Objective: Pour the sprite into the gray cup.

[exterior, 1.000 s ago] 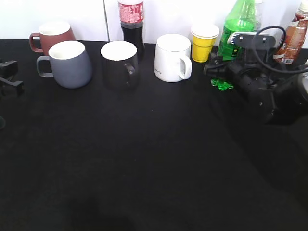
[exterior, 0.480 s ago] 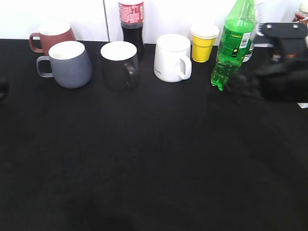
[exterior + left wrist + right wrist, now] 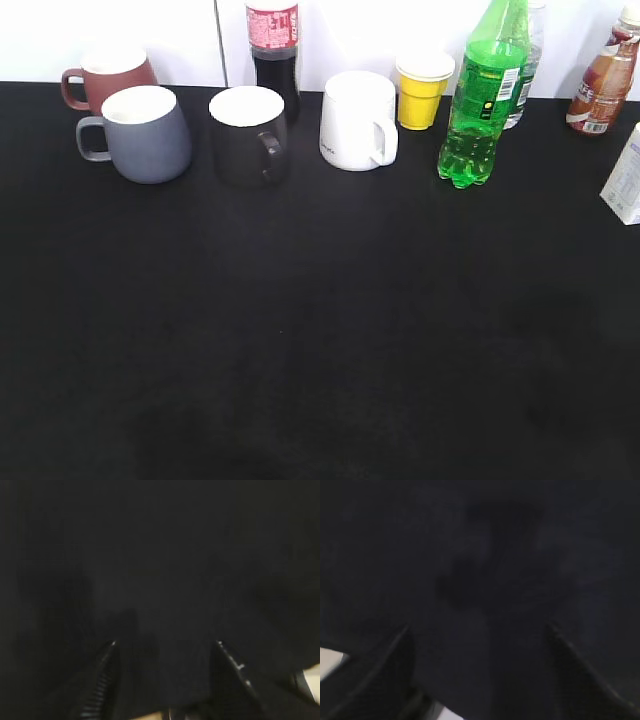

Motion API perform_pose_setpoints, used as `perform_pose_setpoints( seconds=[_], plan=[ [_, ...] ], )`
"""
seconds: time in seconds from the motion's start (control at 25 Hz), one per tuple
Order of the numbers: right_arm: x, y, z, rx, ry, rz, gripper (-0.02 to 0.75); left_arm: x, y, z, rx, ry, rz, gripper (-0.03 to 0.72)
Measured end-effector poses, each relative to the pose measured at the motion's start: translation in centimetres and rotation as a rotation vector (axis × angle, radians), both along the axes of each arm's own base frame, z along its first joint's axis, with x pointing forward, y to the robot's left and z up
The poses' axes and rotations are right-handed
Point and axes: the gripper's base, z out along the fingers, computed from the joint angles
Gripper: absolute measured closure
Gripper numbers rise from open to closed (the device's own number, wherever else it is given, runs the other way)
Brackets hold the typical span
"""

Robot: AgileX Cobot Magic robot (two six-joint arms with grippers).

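1. The sprite (image 3: 482, 100) stands upright on the black desk (image 3: 320, 330), near the back edge on the right side, with nothing gripping it.
2. A yellow paper cup (image 3: 424, 89) stands just to the left of the sprite and a little behind it; a small clear bottle (image 3: 528, 62) sits right behind the sprite, partly hidden by it.
3. The gray cup (image 3: 147, 133) stands upright at the back left, its handle pointing left, well apart from the sprite.
4. A maroon mug (image 3: 103, 77) sits just behind the gray cup, and a black mug (image 3: 250, 134) stands just to the gray cup's right.
5. A white mug (image 3: 358, 120) stands between the black mug and the yellow paper cup, and a cola bottle (image 3: 273, 48) rises behind the black mug.
6. A brown drink bottle (image 3: 602, 80) and a white carton (image 3: 625, 180) are at the far right edge.
7. Neither arm shows in the exterior view.
8. The left gripper (image 3: 165, 645) hangs over bare black desk, its fingers spread apart and nothing between them.
9. The right gripper (image 3: 477, 630) is likewise spread wide and empty, with only dark cloth below it.
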Motion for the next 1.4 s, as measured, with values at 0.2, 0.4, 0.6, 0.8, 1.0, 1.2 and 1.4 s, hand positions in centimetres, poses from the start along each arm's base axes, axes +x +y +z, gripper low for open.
perform_pose_setpoints(
  seconds=[0.2, 0.4, 0.6, 0.8, 1.0, 1.2, 1.4],
  plan=[
    [-6.1, -2.7, -2.9, 0.037, -0.180, -0.044, 0.145, -1.9, 0.3, -0.8, -0.020, -0.106, 0.004, 0.262],
    [-6.6, -3.1, -3.0, 0.039, -0.207, -0.063, 0.146, -1.2, 0.3, -3.5, -0.005, -0.064, 0.013, 0.262],
    [-6.6, -3.1, -3.0, 0.038, -0.207, -0.063, 0.146, -1.2, 0.3, -3.5, -0.006, -0.068, 0.014, 0.262],
    [-6.6, -3.1, -3.0, 0.040, -0.206, -0.063, 0.146, -1.1, 0.3, -3.4, -0.006, -0.070, 0.014, 0.262],
    [-6.6, -3.1, -3.0, 0.041, -0.207, -0.070, 0.146, -1.5, 0.4, -3.3, -0.010, -0.092, 0.017, 0.262],
    [-7.7, -4.1, -2.7, 0.045, -0.292, -0.342, 0.147, -4.3, 0.9, -2.8, -0.034, -0.279, 0.079, 0.262],
    [-10.6, -4.2, -2.6, 0.059, -0.476, -0.465, 0.147, -6.4, 1.1, -2.7, -0.050, -0.409, 0.092, 0.262]
  ],
)
